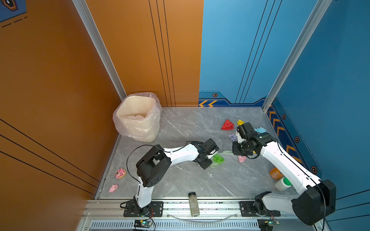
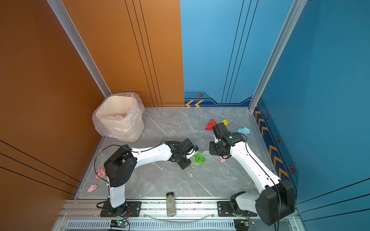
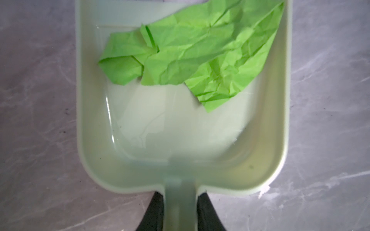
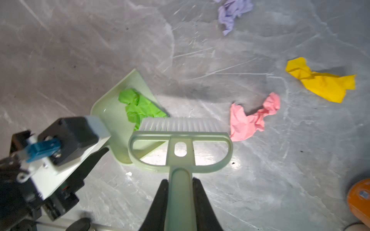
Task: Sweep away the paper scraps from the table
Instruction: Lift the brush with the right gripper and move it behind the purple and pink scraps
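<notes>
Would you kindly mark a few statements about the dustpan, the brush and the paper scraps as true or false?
1. The left gripper is shut on the handle of the dustpan. True.
2. The bright green scrap lies on the table beside the dustpan. False: it lies inside the dustpan.
3. The right gripper is shut on the handle of the brush. True.
4. The pink scrap is in the dustpan. False: it lies on the table beside the brush's bristles.
5. The red scrap lies on the table, outside the dustpan. True.
</notes>
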Robot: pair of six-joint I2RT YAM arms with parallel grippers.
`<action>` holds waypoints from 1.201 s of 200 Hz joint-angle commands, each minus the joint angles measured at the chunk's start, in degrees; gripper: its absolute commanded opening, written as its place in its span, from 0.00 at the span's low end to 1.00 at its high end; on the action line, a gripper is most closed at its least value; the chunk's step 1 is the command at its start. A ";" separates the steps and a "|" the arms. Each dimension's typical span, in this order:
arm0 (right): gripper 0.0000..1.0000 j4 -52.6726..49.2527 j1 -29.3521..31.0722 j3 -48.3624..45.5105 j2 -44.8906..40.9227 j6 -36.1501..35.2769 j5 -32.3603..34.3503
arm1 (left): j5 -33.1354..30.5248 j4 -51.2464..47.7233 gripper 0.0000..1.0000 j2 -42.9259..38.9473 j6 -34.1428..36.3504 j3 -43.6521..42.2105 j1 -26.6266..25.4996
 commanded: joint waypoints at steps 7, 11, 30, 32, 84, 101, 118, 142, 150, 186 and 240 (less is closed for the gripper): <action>0.00 3.69 -4.74 2.77 1.66 2.31 6.38 | -1.09 -1.25 0.00 0.81 -0.29 0.20 0.35; 0.00 4.39 -5.22 3.00 2.02 2.51 6.88 | -1.12 -1.22 0.00 0.68 -0.30 0.27 0.34; 0.00 8.45 -6.80 4.14 4.06 4.04 9.32 | -1.18 -1.25 0.00 0.64 -0.46 0.45 0.17; 0.00 8.87 -6.90 4.31 4.27 4.23 9.74 | -1.14 -1.23 0.00 0.66 -0.42 0.45 0.04; 0.00 16.11 -8.17 9.90 13.86 7.02 13.33 | -1.46 -1.23 0.00 1.03 -0.70 1.11 -0.25; 0.00 16.27 -8.05 12.19 17.58 6.84 13.13 | -1.59 -1.22 0.00 1.18 -0.84 1.08 -0.36; 0.00 16.01 -7.77 13.69 20.41 6.52 12.03 | -1.73 -1.23 0.00 1.25 -0.77 1.20 -0.35; 0.00 14.73 -6.08 14.21 22.79 5.71 11.07 | -1.91 -1.23 0.00 1.52 -0.68 1.50 -0.28; 0.00 13.91 -5.30 14.18 23.11 5.46 10.89 | -1.92 -1.23 0.00 1.60 -0.68 1.68 -0.34; 0.00 12.24 -1.33 10.52 20.64 6.22 9.09 | -1.56 -1.23 0.00 2.19 -0.61 2.23 -0.34; 0.00 7.65 5.76 3.64 11.41 9.63 3.60 | -1.10 -1.29 0.00 3.17 -0.08 2.75 -0.36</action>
